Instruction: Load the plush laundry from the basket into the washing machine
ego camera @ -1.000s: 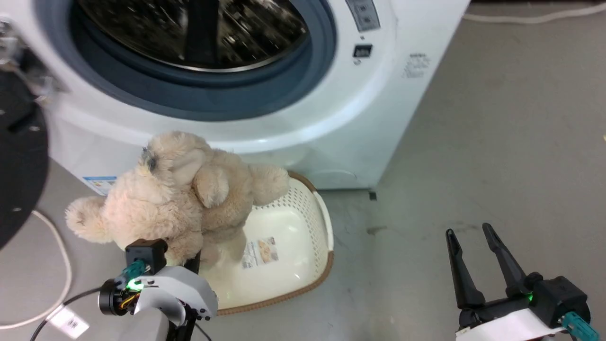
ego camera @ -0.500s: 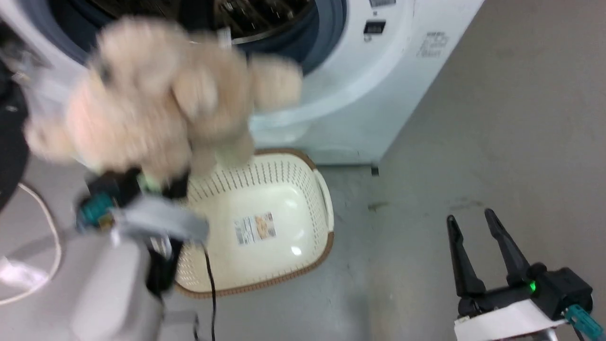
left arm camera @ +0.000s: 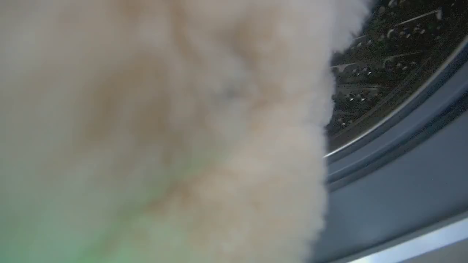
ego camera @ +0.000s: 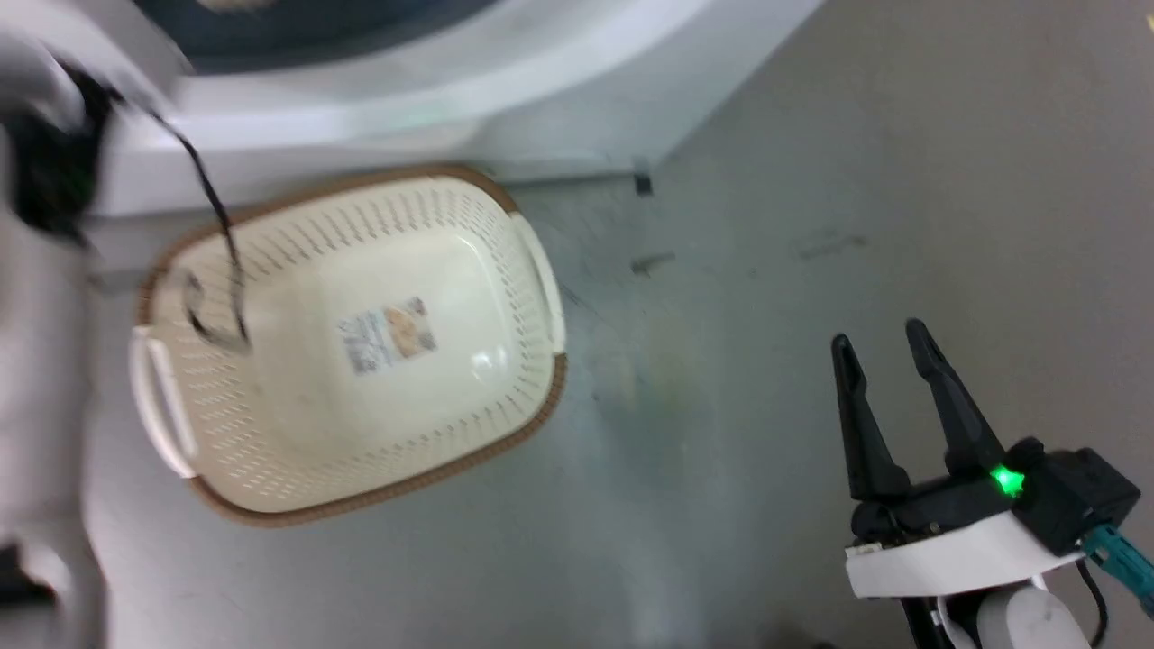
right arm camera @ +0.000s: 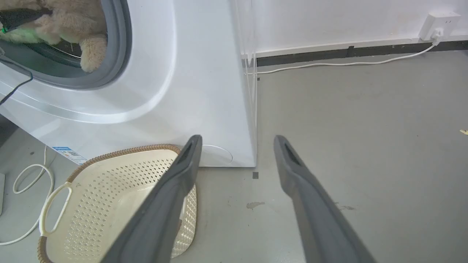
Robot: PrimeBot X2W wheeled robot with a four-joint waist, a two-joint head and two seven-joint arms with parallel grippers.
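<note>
Plush laundry, a fluffy cream-beige teddy bear [right arm camera: 65, 25], hangs in the mouth of the large white front-loading washing machine [right arm camera: 190, 73], at 10 o'clock in the right wrist view, one leg over the grey-blue gasket [right arm camera: 122, 44]. The left gripper [right arm camera: 36, 14] lies dark against the fur; it is clamped on the bear. At 7 o'clock, the cream perforated plastic basket [right arm camera: 109, 175] stands on the grey floor [right arm camera: 365, 128]. The right gripper [ego camera: 878, 335] hovers spread wide.

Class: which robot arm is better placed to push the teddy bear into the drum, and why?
Left. The left gripper holds the teddy bear at the gasket of the washing machine; the right gripper hangs open over the floor by the empty basket.
</note>
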